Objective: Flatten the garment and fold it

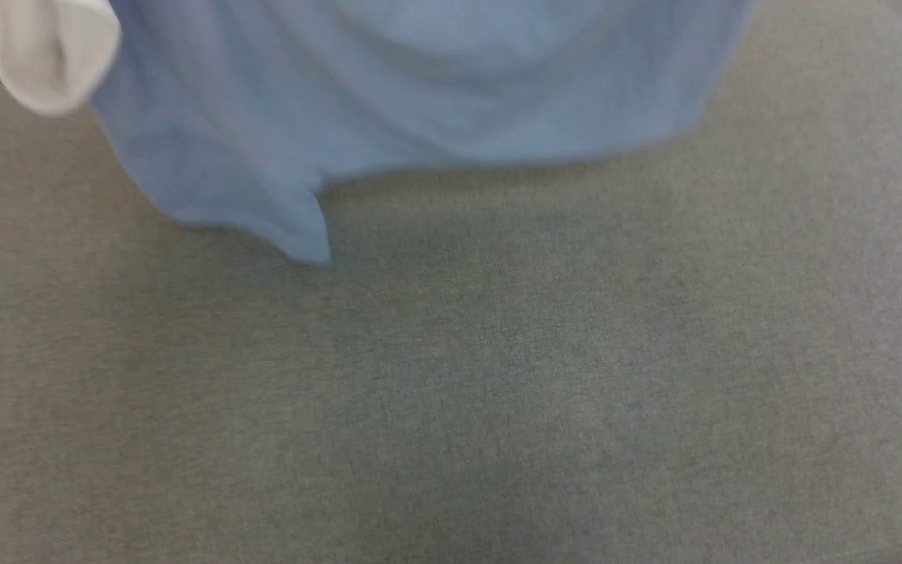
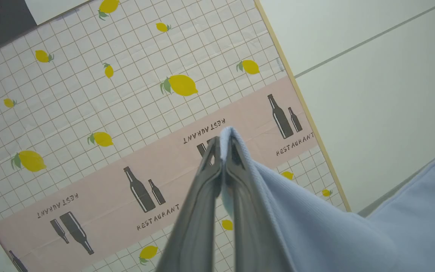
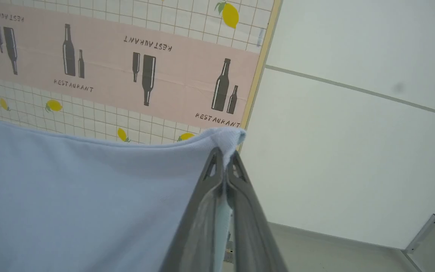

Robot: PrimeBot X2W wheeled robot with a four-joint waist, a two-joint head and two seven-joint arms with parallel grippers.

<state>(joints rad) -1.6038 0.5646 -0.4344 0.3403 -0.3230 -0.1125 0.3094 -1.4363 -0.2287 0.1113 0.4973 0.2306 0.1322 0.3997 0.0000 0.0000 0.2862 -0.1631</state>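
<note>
While the shirt hangs: the shirt point(image 1: 420, 102) is held up over the far part of the grey surface point(image 1: 498, 392). Its loose lower edge dangles close above that surface, with a shadow under it. The head view is blurred, so I cannot tell whether it touches.
Left gripper point(image 2: 221, 151): fingers pressed together on a ribbed blue edge of the shirt, high above the grey surface.
Right gripper point(image 3: 225, 158): fingers likewise clamped tight on another blue edge, with the cloth stretching away from it toward the other grip.
White trim point(image 1: 52, 55): a cuff-like piece hanging over the far left of the grey surface.
Step in hand: probably spreading the shirt in the air before laying it flat.
Doing it well: hold both pinches level and draw them apart until the cloth between is taut. Lower so the dangling edge meets the grey surface first, then lay the rest down gradually so nothing bunches.
Risk: the lower left corner sags deeper and could tuck under.
Grey surface: woven, matt and soft-looking; it will likely drag a little on cotton.
Room: beyond the grey surface hangs a patterned sheet point(image 2: 89, 113) of lemons, bottles and the word RESTAURANT, beside a pale wall point(image 2: 372, 94).
</note>
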